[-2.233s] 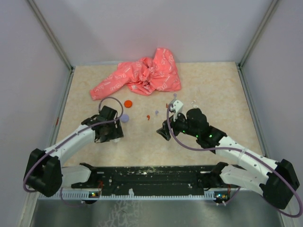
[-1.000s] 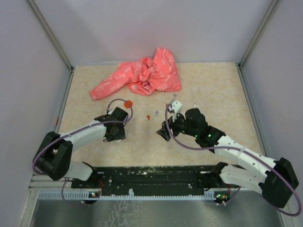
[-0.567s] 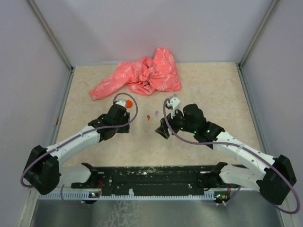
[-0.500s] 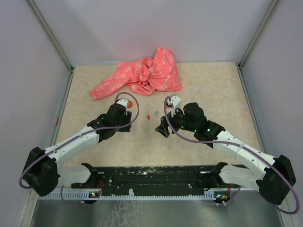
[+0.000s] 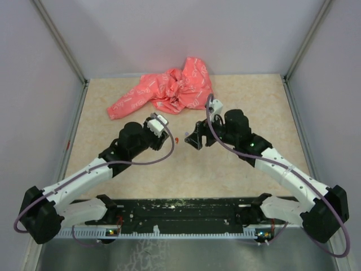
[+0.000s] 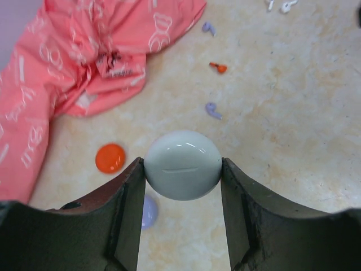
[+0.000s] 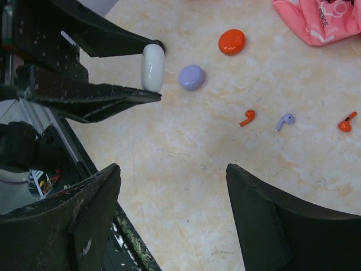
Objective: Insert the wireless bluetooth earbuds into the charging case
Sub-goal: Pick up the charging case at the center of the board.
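Left wrist: left gripper (image 6: pixel 183 169) grips white charging case.

Robot lab test cell: plain grey panel walls (image 5: pixel 169 34) on metal posts (image 5: pixel 59 42), beige stone-pattern table (image 5: pixel 242 101), robot arms (image 5: pixel 84 175) bolted to a black rail (image 5: pixel 180 212), loose cables (image 5: pixel 163 153).

A crumpled pink printed cloth (image 5: pixel 166 93) lies at the far side of the beige marbled surface (image 5: pixel 242 169); one lavender earbud (image 6: pixel 208 26) lies near its edge, a second lavender earbud (image 6: pixel 212 110) farther out; a lavender disc (image 7: pixel 191 77) rests flat; a glossy white disc (image 6: pixel 183 165) — thin seam across it.
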`<state>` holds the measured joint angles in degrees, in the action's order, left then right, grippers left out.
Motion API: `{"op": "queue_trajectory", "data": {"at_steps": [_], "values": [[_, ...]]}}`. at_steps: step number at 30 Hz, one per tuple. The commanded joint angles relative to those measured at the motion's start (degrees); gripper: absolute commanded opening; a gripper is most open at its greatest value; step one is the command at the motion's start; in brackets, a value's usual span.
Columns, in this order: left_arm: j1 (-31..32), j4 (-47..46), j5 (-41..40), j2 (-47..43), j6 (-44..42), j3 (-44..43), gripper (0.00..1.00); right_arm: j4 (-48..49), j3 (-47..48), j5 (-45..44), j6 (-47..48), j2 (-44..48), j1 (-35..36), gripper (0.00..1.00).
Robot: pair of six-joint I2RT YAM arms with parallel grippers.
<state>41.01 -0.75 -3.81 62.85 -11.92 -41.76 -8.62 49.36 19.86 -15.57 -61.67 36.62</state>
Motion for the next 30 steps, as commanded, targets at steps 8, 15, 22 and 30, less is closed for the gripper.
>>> {"op": "queue_trajectory", "data": {"at_steps": [8,15,22,30], "values": [[1.0,-23.06,15.24,-2.7,-17.11,7.49,0.35,7.66,6.55,0.82,-7.79,-3.39,-1.2,0.7],[1.16,-23.68,20.14,-2.67,-15.77,8.45,0.35,11.42,8.84,4.62,-8.04,-8.54,0.35,0.67],[1.61,-23.78,20.68,-3.48,-16.1,9.24,0.35,11.72,12.25,5.45,-8.11,-13.3,2.23,0.65],[1.69,-23.93,20.1,-3.94,-15.84,9.16,0.35,10.3,13.04,6.06,-7.87,-15.44,3.5,0.6]]}}
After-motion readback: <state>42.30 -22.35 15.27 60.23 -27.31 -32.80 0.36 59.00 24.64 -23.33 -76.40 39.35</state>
